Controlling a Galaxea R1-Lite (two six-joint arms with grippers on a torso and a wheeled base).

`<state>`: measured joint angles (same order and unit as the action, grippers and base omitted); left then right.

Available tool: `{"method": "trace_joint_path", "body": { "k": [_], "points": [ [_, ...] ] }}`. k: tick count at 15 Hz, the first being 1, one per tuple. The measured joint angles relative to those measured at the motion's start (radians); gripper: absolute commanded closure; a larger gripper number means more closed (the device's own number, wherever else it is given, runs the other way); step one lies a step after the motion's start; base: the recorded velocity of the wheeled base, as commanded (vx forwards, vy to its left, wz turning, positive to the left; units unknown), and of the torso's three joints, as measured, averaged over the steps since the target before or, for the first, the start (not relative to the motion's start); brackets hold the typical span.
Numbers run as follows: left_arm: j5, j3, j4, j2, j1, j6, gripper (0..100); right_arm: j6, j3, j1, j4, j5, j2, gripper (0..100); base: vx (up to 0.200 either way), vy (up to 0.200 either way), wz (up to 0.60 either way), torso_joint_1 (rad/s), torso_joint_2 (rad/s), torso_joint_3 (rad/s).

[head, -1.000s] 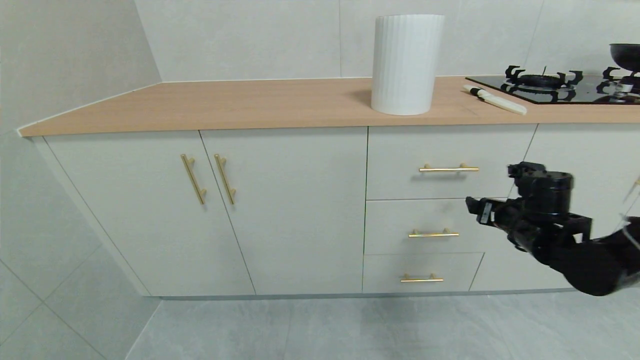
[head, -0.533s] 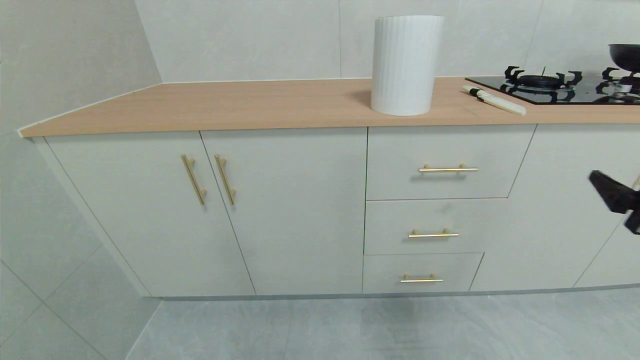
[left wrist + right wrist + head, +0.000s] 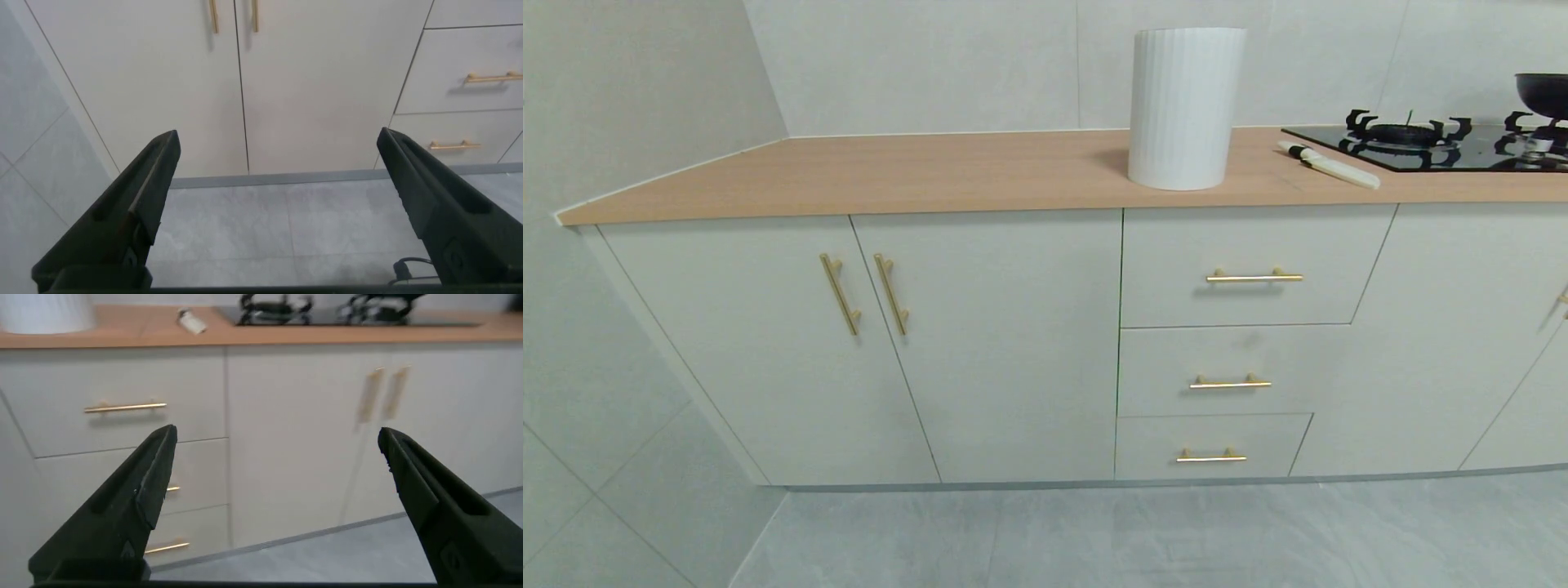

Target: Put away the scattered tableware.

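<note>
knife [image 3: 1329,163] on the table [image 3: 931,171], far right — likely light, stiff, slick; take the handle. left pincer [image 3: 278,140] and right pincer [image 3: 278,434] gape apart.

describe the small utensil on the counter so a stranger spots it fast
Follow the wooden countertop right to the black gas hob. The utensil lies flat just before it, past the tall ribbed white canister: slim, cream, with a dark band.

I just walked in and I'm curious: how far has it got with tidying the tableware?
Nothing looks put away yet. The three drawers are shut. The left gripper and right gripper are open and empty, facing the cabinets. Left to do: the knife lying on the countertop beside the hob.
</note>
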<state>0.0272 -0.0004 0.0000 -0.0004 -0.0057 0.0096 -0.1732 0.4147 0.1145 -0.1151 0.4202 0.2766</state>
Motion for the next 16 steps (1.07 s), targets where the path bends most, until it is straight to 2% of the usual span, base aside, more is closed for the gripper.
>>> {"method": "trace_joint_path", "body": {
  "k": [3, 6, 8, 11, 16],
  "points": [
    [0.000, 0.000, 0.000, 0.000, 0.000, 0.001, 0, -0.020, 0.007, -0.078, 0.070, -0.043, -0.165, 0, 0.000, 0.000, 0.00, 0.000, 0.00, 0.000],
    [0.000, 0.000, 0.000, 0.000, 0.000, 0.001, 0, 0.025, -0.038, -0.107, 0.121, -0.103, -0.247, 0, 0.000, 0.000, 0.00, 0.000, 0.00, 0.000],
    [0.000, 0.000, 0.000, 0.000, 0.000, 0.001, 0, 0.084, -0.094, -0.112, 0.121, -0.176, -0.267, 0, 0.000, 0.000, 0.00, 0.000, 0.00, 0.000],
    [0.000, 0.000, 0.000, 0.000, 0.000, 0.001, 0, 0.163, -0.259, -0.113, 0.124, -0.352, -0.277, 0, 0.000, 0.000, 0.00, 0.000, 0.00, 0.000],
    [0.000, 0.000, 0.000, 0.000, 0.000, 0.001, 0, 0.176, -0.383, -0.113, 0.111, -0.412, -0.280, 0, 0.000, 0.000, 0.00, 0.000, 0.00, 0.000]
  ]
}}
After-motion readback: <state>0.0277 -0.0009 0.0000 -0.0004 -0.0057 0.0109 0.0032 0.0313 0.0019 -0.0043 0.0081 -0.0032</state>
